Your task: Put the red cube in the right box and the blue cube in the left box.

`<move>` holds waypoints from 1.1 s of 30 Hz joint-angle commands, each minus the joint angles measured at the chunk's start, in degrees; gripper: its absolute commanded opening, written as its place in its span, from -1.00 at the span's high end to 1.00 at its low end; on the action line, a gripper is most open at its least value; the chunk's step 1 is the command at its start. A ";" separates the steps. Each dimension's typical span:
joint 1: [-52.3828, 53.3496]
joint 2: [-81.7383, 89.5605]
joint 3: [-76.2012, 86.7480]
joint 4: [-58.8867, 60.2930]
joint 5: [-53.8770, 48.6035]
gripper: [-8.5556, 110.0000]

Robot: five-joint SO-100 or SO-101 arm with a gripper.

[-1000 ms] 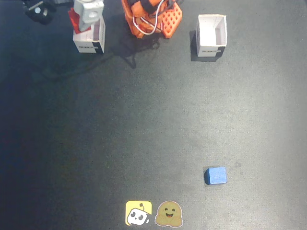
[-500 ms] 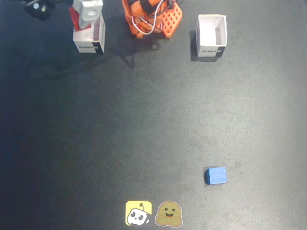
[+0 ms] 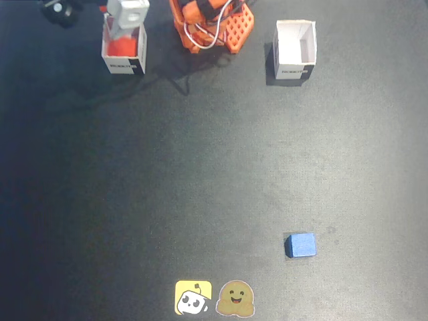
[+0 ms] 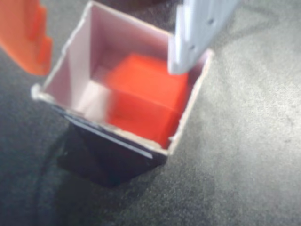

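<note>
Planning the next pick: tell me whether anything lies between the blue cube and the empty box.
Nothing visible does. In the fixed view, the blue cube sits alone on bare table, with open surface up to the empty box.

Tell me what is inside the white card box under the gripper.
The small red-orange cube lies inside the white open-top card box, released. The open gripper hangs above; its white finger covers the cube's far corner.
</note>
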 commanded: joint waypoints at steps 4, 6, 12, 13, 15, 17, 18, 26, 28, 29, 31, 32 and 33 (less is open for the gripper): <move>0.35 1.23 0.18 -2.20 -1.05 0.75; 0.00 1.14 0.44 -3.16 -2.02 0.80; -4.31 0.79 -0.26 -4.83 -5.98 0.85; -5.63 0.79 -0.88 -4.83 -6.86 0.85; -9.05 0.97 -1.49 -4.83 -7.82 0.85; -13.54 1.05 -1.85 -4.48 -7.82 0.85; -15.73 1.32 -1.85 -4.22 -7.56 0.86; -34.89 8.61 -1.14 -1.41 -1.14 0.86; -38.58 8.79 -0.97 -2.02 -1.14 0.86; -40.61 9.23 -0.79 -2.37 -1.05 0.86; -44.38 9.14 -0.79 -3.43 -1.14 0.86; -46.14 8.96 -0.70 -3.87 -1.23 0.86; -47.90 8.79 -0.70 -4.57 -1.93 0.86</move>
